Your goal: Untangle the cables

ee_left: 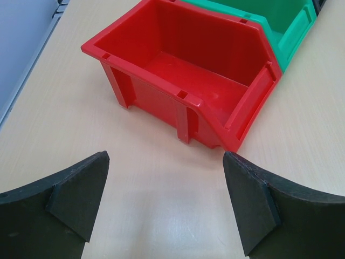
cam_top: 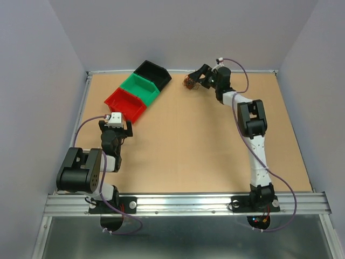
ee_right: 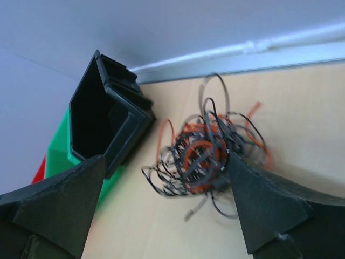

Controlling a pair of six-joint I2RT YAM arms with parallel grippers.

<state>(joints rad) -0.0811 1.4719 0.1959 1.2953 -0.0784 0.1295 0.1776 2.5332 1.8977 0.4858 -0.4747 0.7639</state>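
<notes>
The cables lie as one small tangled ball of thin orange and black curly wires on the far middle of the table. In the right wrist view the cables rest on the wood, nearer the right finger, which touches or overlaps the ball's edge. My right gripper is open and low at the ball, jaws wide, holding nothing. My left gripper is open at the near left, just short of the red bin. Only bare table shows between its fingers.
Three small bins stand in a diagonal row at the far left: red, green, black. The black bin lies close to the left of the tangle. The red bin faces my left gripper. The table's back rail runs behind the cables.
</notes>
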